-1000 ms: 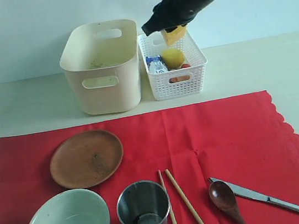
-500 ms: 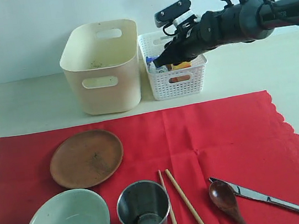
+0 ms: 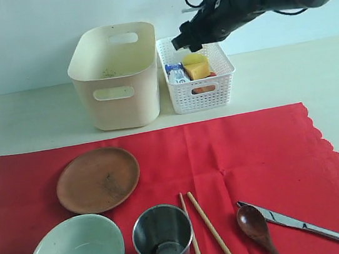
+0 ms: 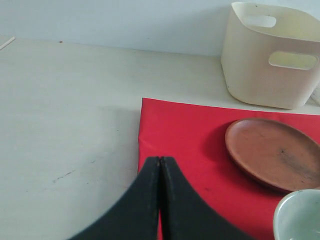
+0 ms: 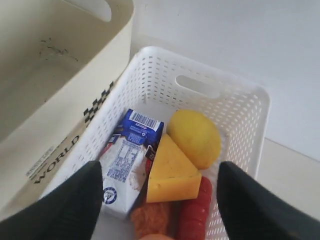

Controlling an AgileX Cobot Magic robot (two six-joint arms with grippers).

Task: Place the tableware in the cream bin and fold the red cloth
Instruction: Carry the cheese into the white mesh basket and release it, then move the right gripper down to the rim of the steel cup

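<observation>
Cheese wedge (image 5: 172, 175) in lattice basket (image 5: 250, 102), right pincer (image 5: 159, 167) spread wide above

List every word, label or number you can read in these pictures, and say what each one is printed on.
"WORLD": on the outer wall of the cream bin, seen in the right wrist view; a smaller line next to it is too blurred to read.
Milk carton: a barcode and fine print on its blue and white faces, too small to read.
No other text shows in any view.
</observation>
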